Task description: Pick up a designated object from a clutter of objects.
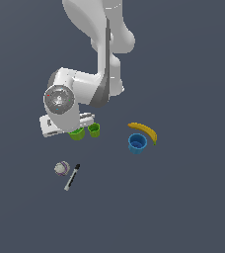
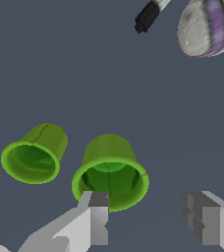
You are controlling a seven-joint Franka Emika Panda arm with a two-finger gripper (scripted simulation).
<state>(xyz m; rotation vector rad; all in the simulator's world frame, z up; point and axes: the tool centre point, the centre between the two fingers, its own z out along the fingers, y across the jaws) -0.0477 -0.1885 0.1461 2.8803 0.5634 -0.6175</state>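
Observation:
The larger lime-green cup (image 2: 110,170) stands upright, mouth up, on the dark grey floor. In the exterior view it (image 1: 77,134) is partly hidden under the arm's white hand (image 1: 60,123). My gripper (image 2: 151,220) is open and empty, just above the cup. One finger (image 2: 97,216) overlaps the cup's rim; the other finger (image 2: 208,222) is over bare floor beside it, so the cup is not centred between them. The smaller green cup (image 2: 33,158) (image 1: 94,130) stands close beside the larger one, apart from it.
A blue cup (image 1: 137,143) and a yellow banana (image 1: 144,131) lie at the exterior view's right. A white-purple ball (image 1: 61,168) (image 2: 210,27) and a black-and-white marker pen (image 1: 72,177) (image 2: 148,15) lie nearer the front left.

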